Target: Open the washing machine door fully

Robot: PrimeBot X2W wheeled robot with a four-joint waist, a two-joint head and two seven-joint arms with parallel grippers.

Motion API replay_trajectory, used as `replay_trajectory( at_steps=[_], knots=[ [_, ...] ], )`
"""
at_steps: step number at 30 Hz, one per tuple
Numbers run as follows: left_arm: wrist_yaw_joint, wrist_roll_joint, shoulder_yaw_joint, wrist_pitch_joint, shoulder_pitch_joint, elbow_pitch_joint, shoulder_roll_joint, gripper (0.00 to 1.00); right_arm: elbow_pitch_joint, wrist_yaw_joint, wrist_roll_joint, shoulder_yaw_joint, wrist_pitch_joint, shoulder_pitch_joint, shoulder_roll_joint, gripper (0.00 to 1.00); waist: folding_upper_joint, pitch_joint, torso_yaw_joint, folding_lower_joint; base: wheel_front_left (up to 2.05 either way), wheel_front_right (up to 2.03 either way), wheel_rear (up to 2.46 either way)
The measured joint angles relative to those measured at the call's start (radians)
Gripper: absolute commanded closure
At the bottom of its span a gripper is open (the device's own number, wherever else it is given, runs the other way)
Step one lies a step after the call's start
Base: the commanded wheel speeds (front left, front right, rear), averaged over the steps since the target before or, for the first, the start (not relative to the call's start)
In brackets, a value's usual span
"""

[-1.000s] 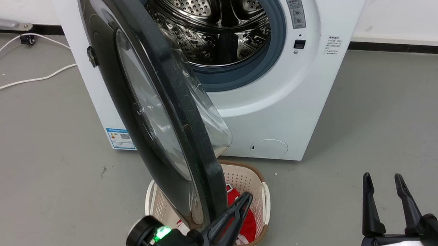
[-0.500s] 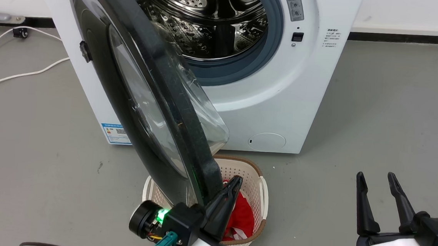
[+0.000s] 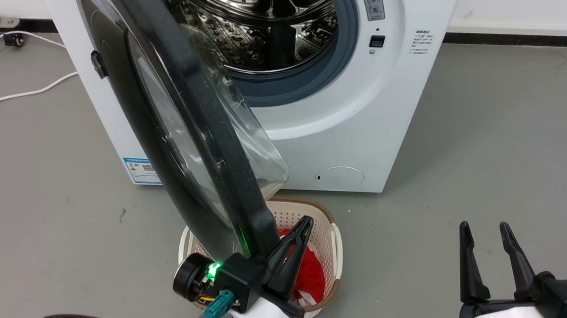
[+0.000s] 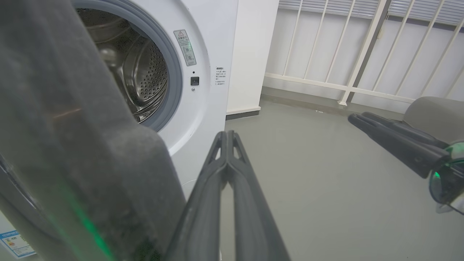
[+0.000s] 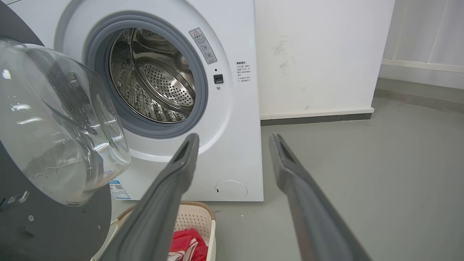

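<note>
Glossy black round washing machine door (image 3: 206, 118) with clear glass bowl hanging half open over a cream perforated laundry basket (image 3: 325, 234), left pincer (image 3: 304, 223) pressing shut, empty, just beside its lower rim, right pincer (image 3: 483, 225) gaping empty, well apart.

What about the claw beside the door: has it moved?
Yes. Against the basket, the left claw has slid up the head view, toward the washing machine.

Glossy black door (image 3: 131, 118), clear glass centre
</note>
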Motion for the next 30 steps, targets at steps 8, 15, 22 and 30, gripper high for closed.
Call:
replay_trajectory(
  at_steps=[8,15,22,30],
  knots=[
    [0.035,0.002,0.007,-0.027,0.062,-0.036,0.021,1.00,0.002,0.000,0.002,0.004,0.001,0.000,0.000,0.00,0.0000,-0.008,0.015,-0.0001,0.00,0.00,0.00],
    [0.069,-0.005,0.020,-0.039,0.145,-0.104,0.041,1.00,-0.006,0.000,0.002,-0.010,0.005,0.005,0.000,0.00,0.0000,-0.009,0.056,0.0000,0.00,0.00,0.00],
    [0.093,-0.007,0.022,-0.038,0.197,-0.154,0.055,1.00,-0.018,0.000,0.004,-0.015,0.011,0.007,0.000,0.00,0.0000,-0.006,0.132,-0.0001,0.00,0.00,0.00],
    [0.137,-0.030,0.079,-0.041,0.237,-0.173,0.075,1.00,-0.036,0.000,-0.003,-0.026,0.022,0.012,0.001,0.00,0.0000,-0.005,0.241,-0.0001,0.00,0.00,0.00]
  ],
)
